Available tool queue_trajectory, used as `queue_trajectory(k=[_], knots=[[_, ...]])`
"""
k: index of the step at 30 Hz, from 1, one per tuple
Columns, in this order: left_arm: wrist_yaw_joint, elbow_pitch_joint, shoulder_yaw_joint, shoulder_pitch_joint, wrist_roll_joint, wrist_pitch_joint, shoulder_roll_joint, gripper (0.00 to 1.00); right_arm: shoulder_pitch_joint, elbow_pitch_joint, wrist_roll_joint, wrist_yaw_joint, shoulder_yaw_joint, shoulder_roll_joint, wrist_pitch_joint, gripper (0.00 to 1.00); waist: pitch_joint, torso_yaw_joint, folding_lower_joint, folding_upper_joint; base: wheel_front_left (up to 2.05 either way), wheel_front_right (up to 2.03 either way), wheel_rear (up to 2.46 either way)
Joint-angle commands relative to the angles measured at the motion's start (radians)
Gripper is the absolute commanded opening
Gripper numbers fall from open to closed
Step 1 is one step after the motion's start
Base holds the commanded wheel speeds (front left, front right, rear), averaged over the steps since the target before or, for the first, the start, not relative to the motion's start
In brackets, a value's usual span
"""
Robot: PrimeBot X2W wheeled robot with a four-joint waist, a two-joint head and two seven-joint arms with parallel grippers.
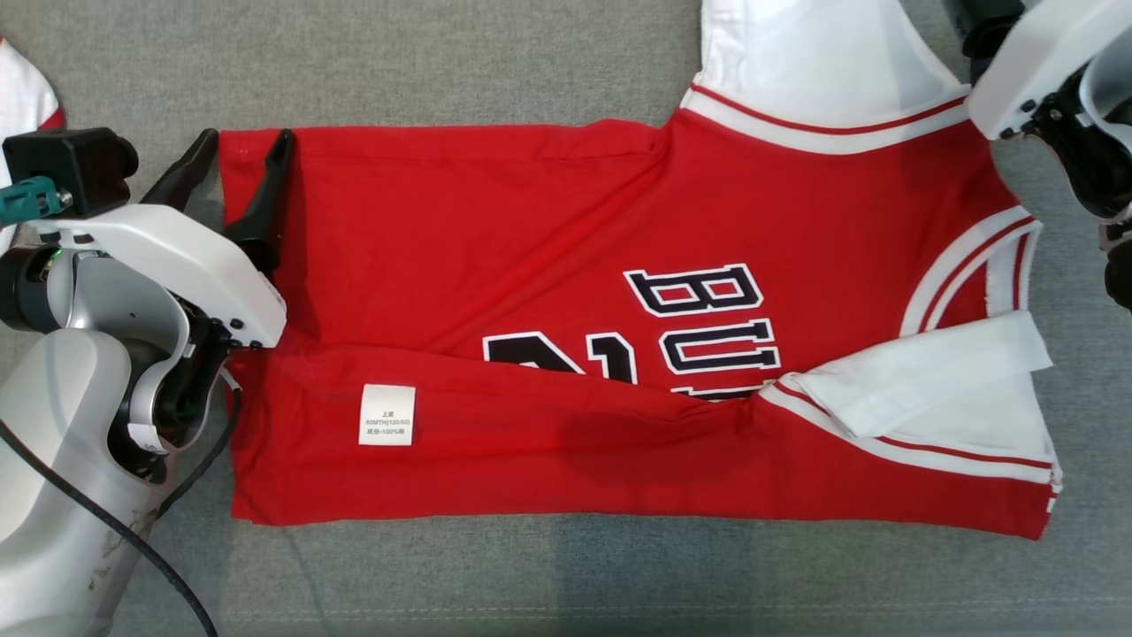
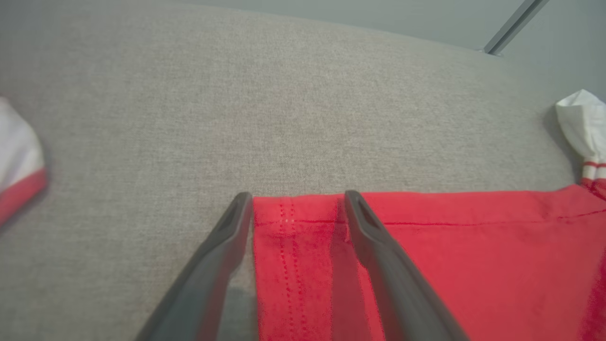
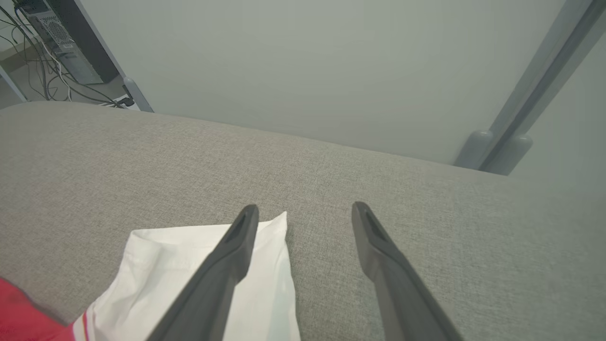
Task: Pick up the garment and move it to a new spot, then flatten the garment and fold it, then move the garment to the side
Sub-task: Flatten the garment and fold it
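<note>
Your left pincer point(image 1: 246, 134) stands with its fingers apart over a hem corner of the red jersey point(image 1: 619, 354). One finger is above the cloth and the other is just off its edge, above the grey cushion point(image 1: 531, 71); whether the tips touch the fabric cannot be told. The jersey stretches away to that pincer's right, spread flat, its near long edge folded up across the lettering, with a white care label point(image 1: 386, 414) showing on the fold. Your right pincer point(image 3: 305, 206), fingers likewise apart and holding nothing, hangs at the jersey's other end, with a white sleeve point(image 3: 151, 265) beneath one finger and bare cushion beneath the other. Well apart, beyond the left pincer's outer finger, lies a second white-and-red cloth point(image 2: 19, 175).
</note>
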State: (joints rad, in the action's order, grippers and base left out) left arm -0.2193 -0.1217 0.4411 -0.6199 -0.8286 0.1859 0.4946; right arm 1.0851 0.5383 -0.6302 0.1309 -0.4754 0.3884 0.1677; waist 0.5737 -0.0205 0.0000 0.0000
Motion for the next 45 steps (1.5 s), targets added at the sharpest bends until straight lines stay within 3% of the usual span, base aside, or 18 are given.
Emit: queue_trajectory(k=[1,18,19,20,21,22,32,45], knots=[[0.011,0.013,-0.032,-0.038,-0.003,0.009,0.041,1.0,0.016,0.006,-0.034,0.0,-0.046,0.009,0.017,1.0,0.025,0.018,0.0,0.0,0.0,0.0,0.0],[0.052,-0.034,-0.007,-0.085,-0.037,0.032,0.002,0.98,0.157,0.199,-0.173,0.0,-0.271,0.004,-0.036,1.0,0.054,0.045,0.0,0.0,0.0,0.0,0.0],[0.058,-0.038,-0.005,-0.088,-0.045,0.039,-0.003,0.67,0.163,0.207,-0.18,0.0,-0.283,0.006,-0.039,0.69,0.055,0.046,0.0,0.0,0.0,0.0,0.0],[0.059,-0.042,-0.005,-0.094,-0.045,0.038,-0.005,0.44,0.169,0.215,-0.187,0.0,-0.294,0.007,-0.038,0.45,0.055,0.047,0.0,0.0,0.0,0.0,0.0],[0.058,-0.046,-0.004,-0.099,-0.04,0.034,-0.004,0.06,0.176,0.222,-0.191,0.0,-0.306,0.008,-0.04,0.15,0.056,0.048,0.0,0.0,0.0,0.0,0.0],[0.061,-0.049,-0.004,-0.102,-0.045,0.034,-0.01,0.0,0.181,0.229,-0.2,0.0,-0.315,0.008,-0.044,0.0,0.056,0.049,0.0,0.0,0.0,0.0,0.0],[0.074,-0.06,-0.007,-0.12,-0.038,-0.009,-0.021,0.0,0.192,0.235,-0.298,0.0,-0.354,0.042,-0.139,0.0,0.038,0.04,0.0,0.0,0.0,0.0,0.0],[0.054,0.027,-0.052,-0.098,-0.032,-0.068,0.011,0.0,0.134,0.085,-0.424,0.0,-0.395,0.163,-0.232,0.0,-0.023,0.021,0.0,0.0,0.0,0.0,0.0]])
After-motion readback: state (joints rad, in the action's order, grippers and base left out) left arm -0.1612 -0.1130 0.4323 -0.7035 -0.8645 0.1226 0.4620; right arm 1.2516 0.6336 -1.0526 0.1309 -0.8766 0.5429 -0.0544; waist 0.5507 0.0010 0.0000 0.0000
